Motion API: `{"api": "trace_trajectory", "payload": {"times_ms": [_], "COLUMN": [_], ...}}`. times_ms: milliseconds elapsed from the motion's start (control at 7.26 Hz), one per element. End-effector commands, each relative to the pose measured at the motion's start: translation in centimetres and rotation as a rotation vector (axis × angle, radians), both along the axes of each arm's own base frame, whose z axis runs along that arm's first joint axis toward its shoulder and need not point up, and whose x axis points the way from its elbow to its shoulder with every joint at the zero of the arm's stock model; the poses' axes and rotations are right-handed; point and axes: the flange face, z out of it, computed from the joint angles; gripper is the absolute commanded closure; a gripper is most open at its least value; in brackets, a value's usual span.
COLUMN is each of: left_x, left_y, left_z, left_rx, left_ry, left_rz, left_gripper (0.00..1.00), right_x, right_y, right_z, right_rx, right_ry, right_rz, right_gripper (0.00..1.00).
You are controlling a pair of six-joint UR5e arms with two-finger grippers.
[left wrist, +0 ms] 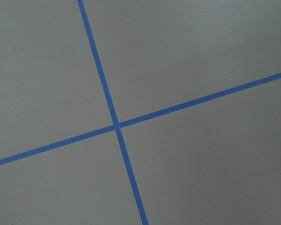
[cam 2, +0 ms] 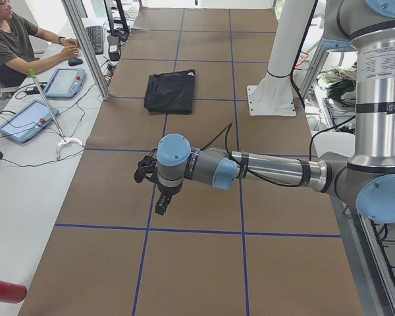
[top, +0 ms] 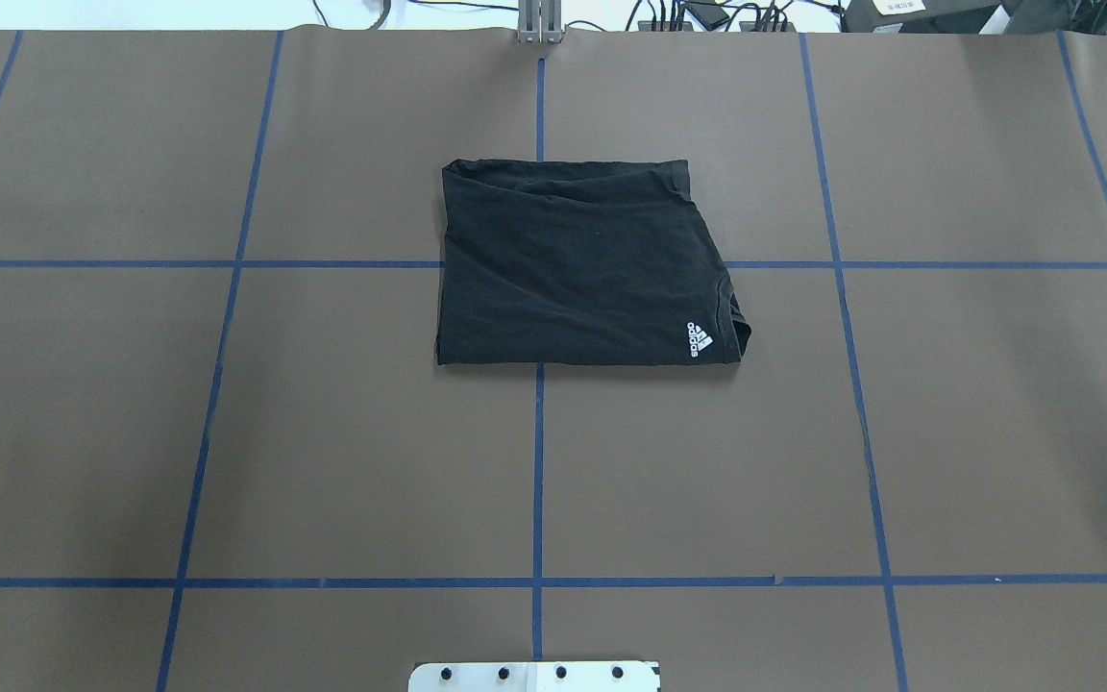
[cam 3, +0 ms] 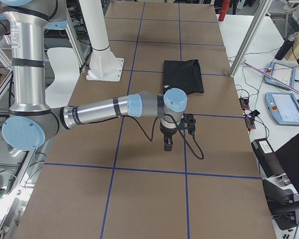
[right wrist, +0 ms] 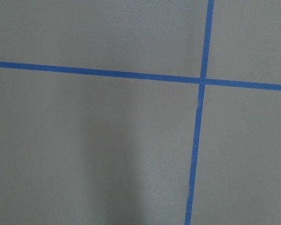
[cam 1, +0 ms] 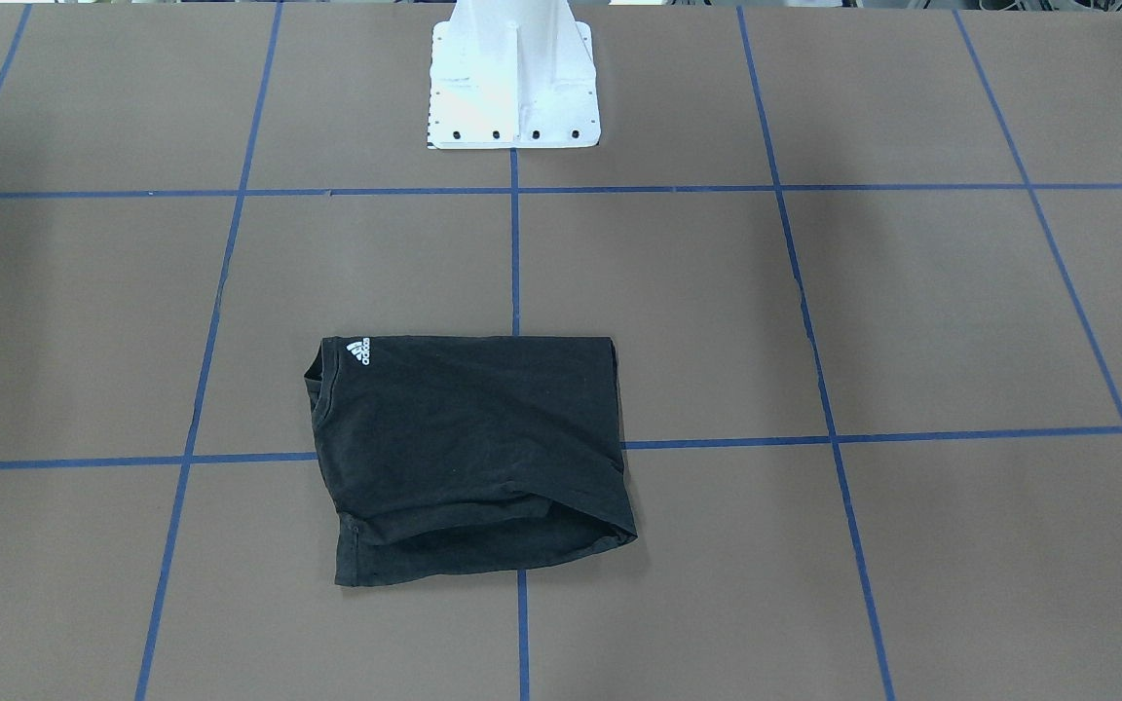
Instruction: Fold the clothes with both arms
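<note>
1. T-shirt: black, folded into a rough rectangle and lying flat on the brown surface. It sits over a crossing of the blue tape lines, on the centre line and across from the white pedestal.
2. Logo: small and white, face up at the shirt's corner nearest the robot, on its right side (the collar opening shows at that same corner). The far edge shows loose, layered folds.
3. Left arm: stretched high over the surface toward the robot's left end, well apart from the shirt. The left claw points down over a tape line. I cannot tell whether its fingers are apart or together.
4. Right arm: stretched out likewise toward the other end. The right claw points down with nothing seen in it, and I cannot tell how its fingers stand either.
5. Both wrist views show only bare surface and a tape crossing.
6. A seated person is at the side desk, hands at a keyboard.
</note>
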Motion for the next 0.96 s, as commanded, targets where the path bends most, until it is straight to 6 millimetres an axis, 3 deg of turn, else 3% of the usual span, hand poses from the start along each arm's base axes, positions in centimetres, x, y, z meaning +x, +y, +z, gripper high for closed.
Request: {"api": "trace_trajectory", "payload": {"times_ms": [0,826], "left_x": [0.0,0.1], "left_y": [-0.1,-0.2], "left_z": [-0.4,-0.6], "left_rx": [0.007,0.010], "left_ry": [0.000,0.002], "left_rz": [0.001,0.002], "left_gripper": [0.00,0.00], "right_x": [0.0,0.7], "right_y": [0.3,0.9], "right_z": [0.5,1.8], "right_rx": [-0.009,-0.021], "right_ry": [0.004,0.084], "right_rz": [0.000,-0.001], "right_gripper": [0.00,0.00]}}
